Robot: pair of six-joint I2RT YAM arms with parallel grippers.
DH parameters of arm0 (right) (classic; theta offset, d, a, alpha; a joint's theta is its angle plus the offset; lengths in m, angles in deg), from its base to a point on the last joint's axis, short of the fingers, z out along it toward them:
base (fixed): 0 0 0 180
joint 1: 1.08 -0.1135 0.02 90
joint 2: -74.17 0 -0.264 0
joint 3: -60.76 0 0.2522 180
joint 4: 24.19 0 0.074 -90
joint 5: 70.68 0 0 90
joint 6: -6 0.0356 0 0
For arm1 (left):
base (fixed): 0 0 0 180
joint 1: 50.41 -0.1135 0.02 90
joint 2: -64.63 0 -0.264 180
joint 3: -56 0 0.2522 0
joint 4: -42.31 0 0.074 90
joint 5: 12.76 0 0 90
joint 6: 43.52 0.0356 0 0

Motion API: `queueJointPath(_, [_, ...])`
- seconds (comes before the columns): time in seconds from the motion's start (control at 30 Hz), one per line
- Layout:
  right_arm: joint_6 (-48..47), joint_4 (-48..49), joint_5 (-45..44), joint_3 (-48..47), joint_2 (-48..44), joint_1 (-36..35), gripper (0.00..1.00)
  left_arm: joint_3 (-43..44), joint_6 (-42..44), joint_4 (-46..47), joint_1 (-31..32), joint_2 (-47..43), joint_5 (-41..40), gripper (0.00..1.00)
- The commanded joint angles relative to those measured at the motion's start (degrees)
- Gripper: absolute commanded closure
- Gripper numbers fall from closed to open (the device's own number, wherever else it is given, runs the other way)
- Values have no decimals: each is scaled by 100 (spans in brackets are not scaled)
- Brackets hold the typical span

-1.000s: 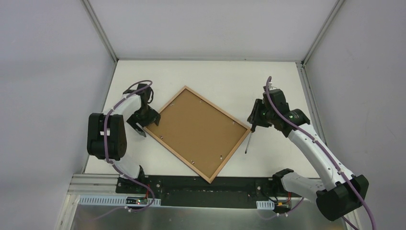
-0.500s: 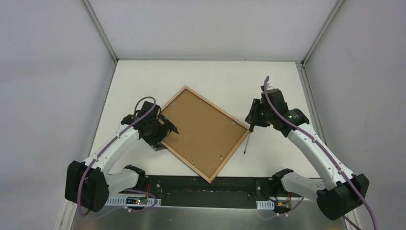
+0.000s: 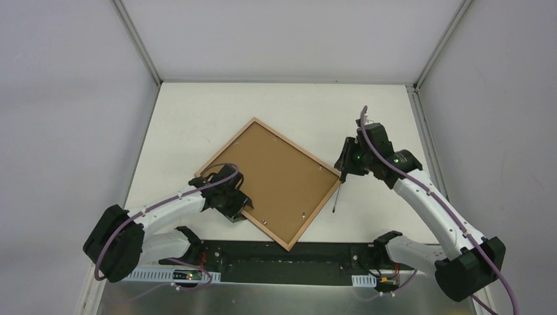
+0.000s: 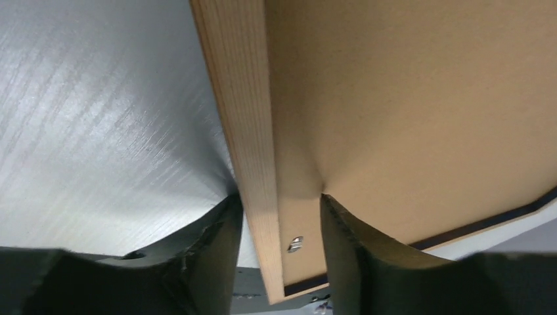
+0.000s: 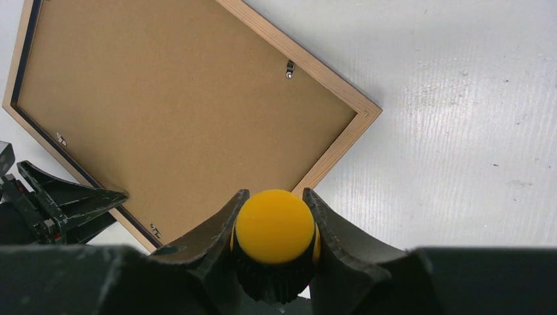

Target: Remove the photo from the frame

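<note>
Top external: low left claw (image 3: 243, 209) closing on the frame (image 3: 276, 172) edge, raised right claw (image 3: 343, 173) around a screwdriver (image 3: 337, 195).

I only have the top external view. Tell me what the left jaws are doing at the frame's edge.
Observer: In the left wrist view, the left gripper straddles the wooden rim of the frame. One jaw is outside the rim and the other is over the backing board. I cannot tell whether they pinch it.
Operator: Now name the tool in the right arm.
Observer: The right wrist view shows the right gripper shut on a screwdriver. It has a yellow cap above a black ribbed handle.
</note>
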Motion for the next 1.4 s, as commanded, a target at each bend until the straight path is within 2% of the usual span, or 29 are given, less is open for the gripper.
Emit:
queueJointPath(0.0, [164,227,51,19,16,-61,100,-53,-534,283,152,321,-385,59])
queueJointPath(0.03, [186,246,24,26,41,-75,100,-11,-429,287,153,390,-449,66])
queueJointPath(0.17, [169,377,-294,64,173,-142,100,198,206,275,112,547,-893,82])
queueJointPath(0.27, [66,577,-924,88,225,-155,100,451,923,221,-177,741,-721,100])
queueJointPath(0.5, [-321,1202,-2196,-190,717,-146,100,1097,2839,-163,-1181,1333,-396,100])
queueJointPath(0.63, [-657,1758,-2304,-372,1172,-152,100,1682,4109,-477,-1539,1949,-302,100])
queueJointPath(0.73, [-843,2280,-2123,-453,1448,-152,100,2089,4745,-714,-1552,2488,-164,100])
queueJointPath(0.93, [-937,2695,-2393,-1074,2325,-210,100,2170,4911,-838,-1576,2723,-220,100])
queueJointPath(1.07, [-1092,2875,-3240,-1340,2722,-392,100,2230,4854,-846,-1586,2818,-126,100])
queueJointPath(1.37, [-1211,3735,-4740,-938,2804,-898,100,2156,4134,-900,-1627,3034,120,100])
